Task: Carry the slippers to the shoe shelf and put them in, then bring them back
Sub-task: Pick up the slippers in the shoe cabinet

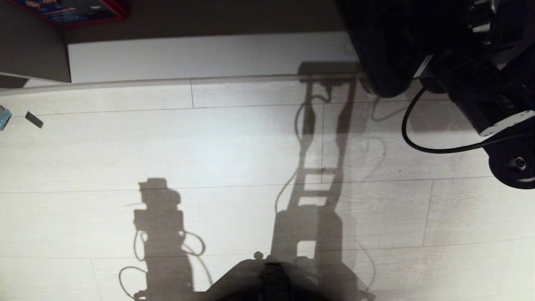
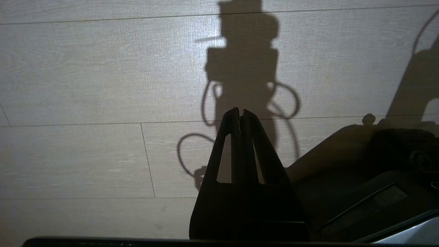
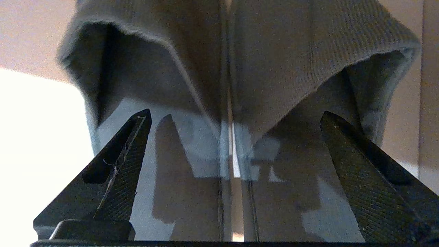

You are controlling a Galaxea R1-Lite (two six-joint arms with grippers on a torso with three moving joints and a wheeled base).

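In the right wrist view the slippers lie side by side as a pair, the grey band of one (image 3: 151, 65) next to the band of the other (image 3: 301, 55), with a thin gap between their soles. My right gripper (image 3: 236, 113) is open just behind them. One fingertip (image 3: 137, 130) stands over one sole and the other fingertip (image 3: 339, 133) over the second sole, and nothing is held. In the head view my right arm (image 1: 459, 67) reaches over the pale base (image 1: 209, 58) of the shoe shelf and hides the slippers. My left gripper (image 2: 240, 111) hangs shut over the floor.
A grey-beige upright board (image 1: 33, 46) stands at the shelf's left end, with a red-edged box (image 1: 75, 10) behind it. A small dark strip (image 1: 34, 119) and a blue scrap (image 1: 3, 117) lie on the pale plank floor (image 1: 167, 146). My own base (image 1: 271, 280) shows at the near edge.
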